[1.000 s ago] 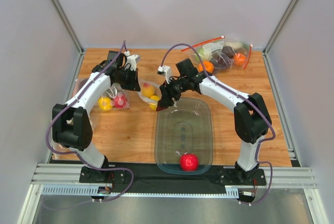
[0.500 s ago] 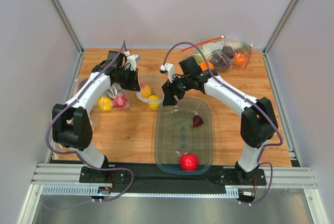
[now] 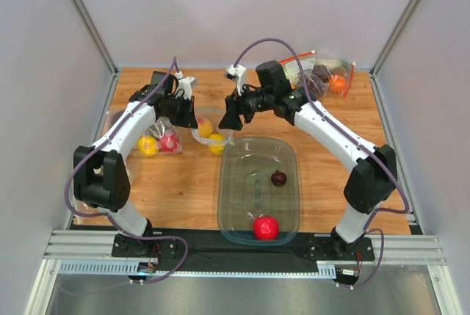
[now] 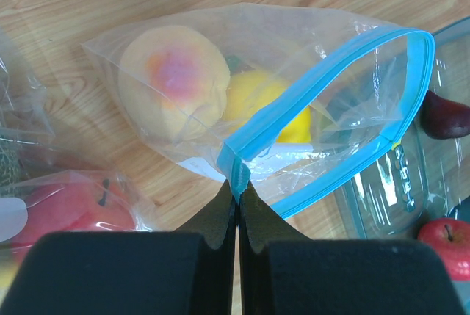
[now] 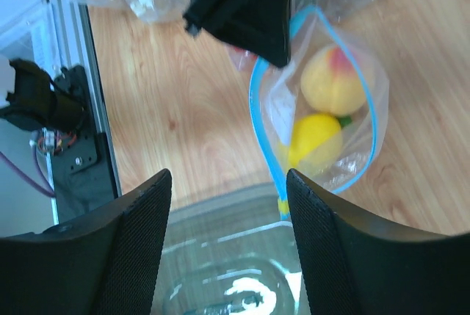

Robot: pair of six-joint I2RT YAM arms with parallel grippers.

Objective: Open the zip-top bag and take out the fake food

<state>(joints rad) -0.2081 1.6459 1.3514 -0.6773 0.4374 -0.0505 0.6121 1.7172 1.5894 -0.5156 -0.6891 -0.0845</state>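
Fruits: four. A red apple (image 3: 266, 227) and a dark plum (image 3: 279, 178) lie apart in the one clear tub (image 3: 239, 208). A peach (image 4: 175, 84) and a lemon (image 4: 253, 98) are still bagged.
Zip-top bag (image 4: 323, 73): one, clear, its light-blue strip gaping open, on the tabletop (image 3: 183, 183) just beyond the tub's far-left corner.
Left jaws: pinched on the strip's corner.
Right jaws: wide, empty, over the bag.
Around: a second fruit bag (image 3: 158, 142) at the left, a red-zipped bag (image 3: 316, 76) at the far right.

Wooden table (image 3: 176, 183), clear tub (image 3: 222, 190) near front; zip-top bag (image 3: 208, 131) centre, red-zipped bag (image 3: 323, 76) far right, fruit bags (image 3: 158, 143) left
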